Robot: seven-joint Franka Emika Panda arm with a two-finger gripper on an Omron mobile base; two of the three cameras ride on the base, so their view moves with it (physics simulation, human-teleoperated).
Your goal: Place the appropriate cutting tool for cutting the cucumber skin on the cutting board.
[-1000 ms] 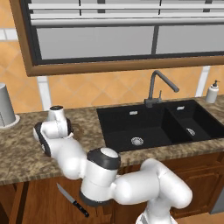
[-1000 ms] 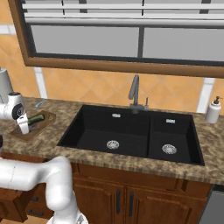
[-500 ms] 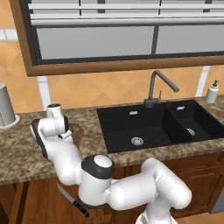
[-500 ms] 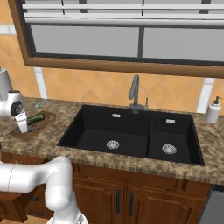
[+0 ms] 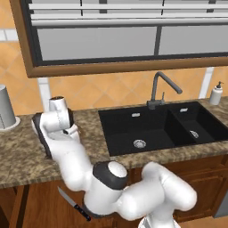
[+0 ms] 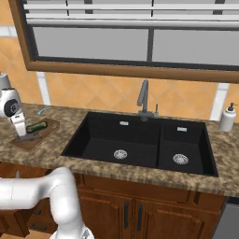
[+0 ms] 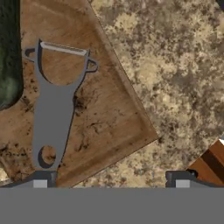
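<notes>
My claw [image 7: 111,178] looks straight down on the board [image 7: 109,109], a brown wooden slab covering the left and centre of the hand view, with speckled stone counter [image 7: 175,65] to its right. Only my two dark fingertips [image 7: 43,178] show, at the bottom edge, set far apart and with nothing between them, so the claw is spread and empty.

The peeler [image 7: 54,105], all grey metal, lies flat on the board in the left half of this view. Its long axis runs almost straight up and down the frame. The forked loop head with its thin blade bar is toward the top; the handle end, with a small round hole, is toward the bottom, just above my left-hand fingertip. So the peeler lies left of the midline of my claw, not between the fingertips, and its length points away from me.

The cucumber [image 7: 8,52], dark green, fills the upper left edge, just beside the peeler's head; I cannot tell whether they touch.

In the right base view, the board [image 6: 44,133] sits at the far left on the counter with the cucumber [image 6: 37,126] on it, my hand above.

I judge the peeler placed; what remains is lifting clear without brushing it.
</notes>
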